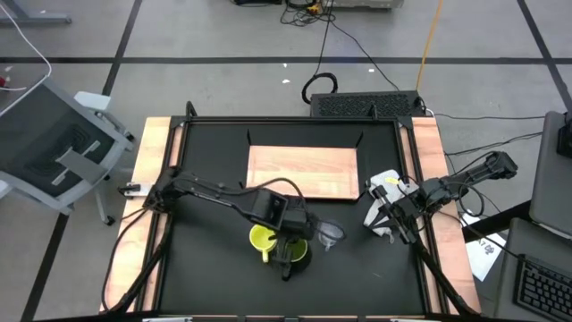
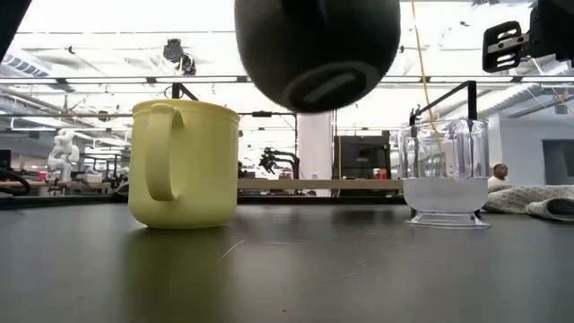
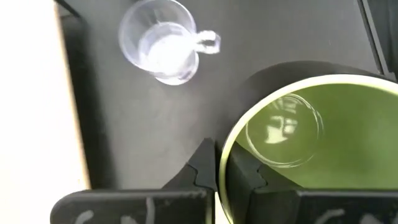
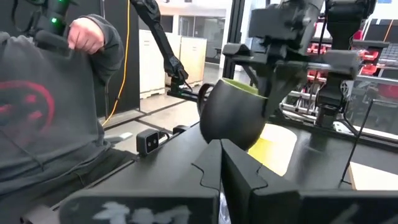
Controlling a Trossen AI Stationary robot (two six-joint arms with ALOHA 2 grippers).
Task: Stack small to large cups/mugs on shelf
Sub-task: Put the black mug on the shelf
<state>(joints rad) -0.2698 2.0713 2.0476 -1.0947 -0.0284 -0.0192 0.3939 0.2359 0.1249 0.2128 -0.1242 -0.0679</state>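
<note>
Left hand [image 1: 288, 234], at lower centre of the high view, pinching the rim of the dark olive-green mug [image 3: 305, 149], one finger [image 3: 199, 171] outside the wall and the other inside, as the left wrist view shows; in the low view the mug [image 2: 318, 49] hangs at the top of the frame, its base clear of the black tabletop [image 1: 214, 268]. Bright yellow mug [image 2: 184, 163] upright on the tabletop at left of the low view, handle turned toward the camera; in the high view it [image 1: 262, 239] lies just left of the lifted mug. Small clear transparent cup [image 2: 445, 172] upright at right of the low view; in the high view it [image 1: 330, 234] sits just right of the left hand, below the shelf. Shelf [image 1: 302, 171], a light-brown board, lies in the upper centre of the tabletop, well apart from all three cups. Right hand [image 1: 386, 222], fingers pressed together, rests at the right edge of the tabletop beside a white cloth [image 1: 386, 184]. A person in a grey top [image 4: 43, 112] occupies the left of the right wrist view
</note>
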